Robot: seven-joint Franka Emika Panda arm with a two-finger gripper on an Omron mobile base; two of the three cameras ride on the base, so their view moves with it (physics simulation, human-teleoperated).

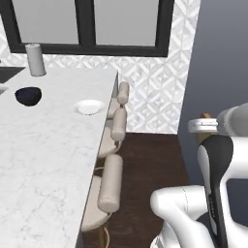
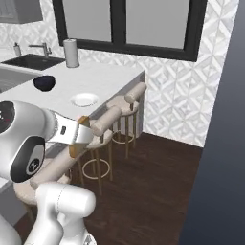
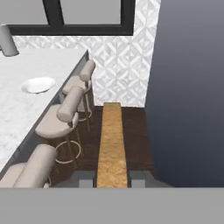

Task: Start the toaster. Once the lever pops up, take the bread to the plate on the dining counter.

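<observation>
Three padded bar stools [image 1: 110, 181] stand in a row along the overhanging side edge of the surface [image 1: 43, 160], their rolled backrests level with its rim. They lie between the robot and that edge. The hand [image 3: 112, 179] is closed on the bread [image 3: 112, 144], which is gripped edge-on between the fingers [image 3: 85, 178] and seen as a narrow orange-brown crust strip. Hand and bread are held in the air over the dark wood floor [image 2: 158, 191], off the surface, on the stool side. In the right base view the bread [image 2: 80, 129] shows as a tan sliver at the end of the arm, just beside a stool backrest. The plate [image 1: 89, 106] sits on the surface near the side edge, toward the far end, with nothing on it. A dark blue bowl [image 1: 28, 95] sits well apart from the plate, further in. A grey cylinder [image 1: 35, 59] stands upright near the far edge, below the black-framed window [image 1: 92, 24]. A sink [image 2: 31, 61] with a tap lies beyond the far corner.
</observation>
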